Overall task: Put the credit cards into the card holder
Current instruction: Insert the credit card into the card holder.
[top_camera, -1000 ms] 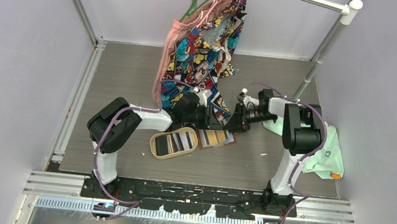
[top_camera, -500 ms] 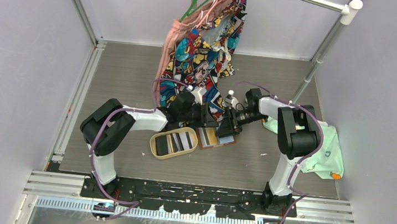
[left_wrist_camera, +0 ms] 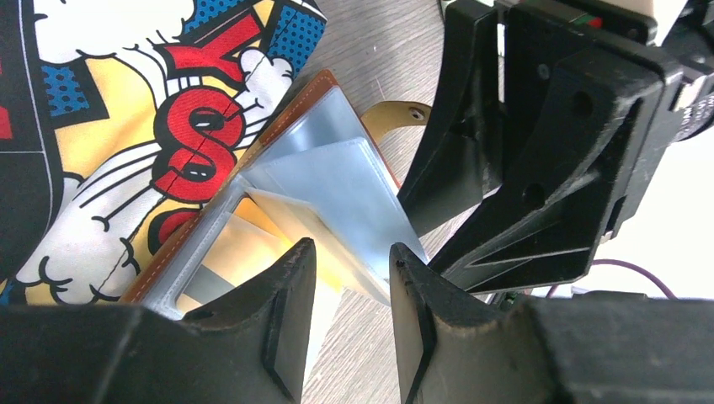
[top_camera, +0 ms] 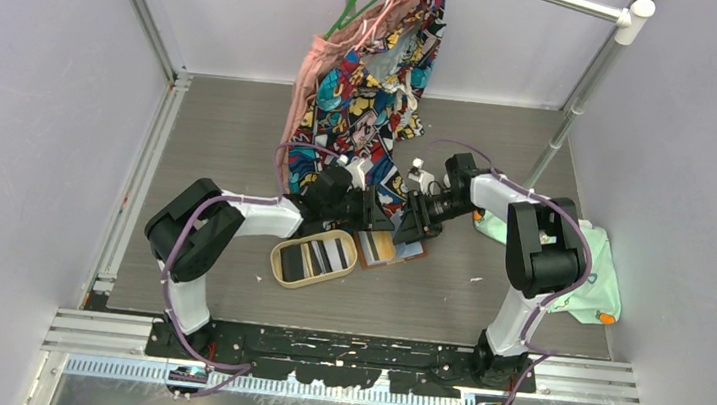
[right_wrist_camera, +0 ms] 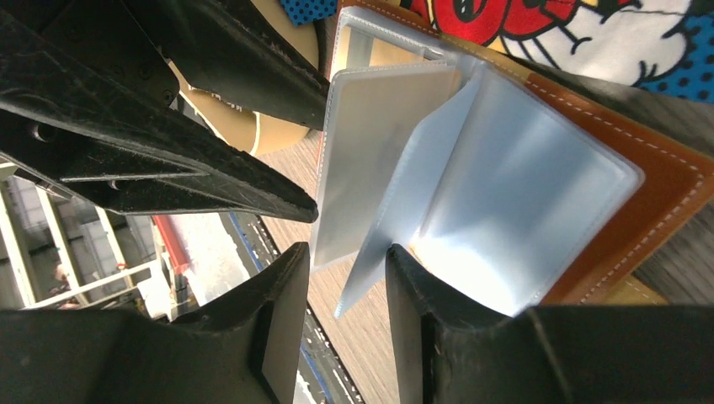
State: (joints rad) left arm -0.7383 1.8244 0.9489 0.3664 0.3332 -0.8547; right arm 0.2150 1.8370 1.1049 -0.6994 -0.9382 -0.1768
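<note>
Top view: credit cards [top_camera: 317,256] lie in an oval tray [top_camera: 278,256] just left of the opened card holder [top_camera: 392,249], near mid-surface; the holder's far part is hidden under both hands. Left hand [left_wrist_camera: 349,252]: fingers apart, an edge of the clear sleeves [left_wrist_camera: 337,177] in the gap, contact unclear. Right hand [right_wrist_camera: 347,257]: fingers likewise apart at the clear sleeves. Surface [top_camera: 230,139] is grey wood-grain, a printed garment [top_camera: 360,102] hangs over its far edge, and the walls [top_camera: 30,128] are plain and pale.

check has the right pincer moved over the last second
Yes. The right pincer has turned somewhat but barely shifted relative to the oval wooden tray, which stayed put, and is still over the card holder.
</note>
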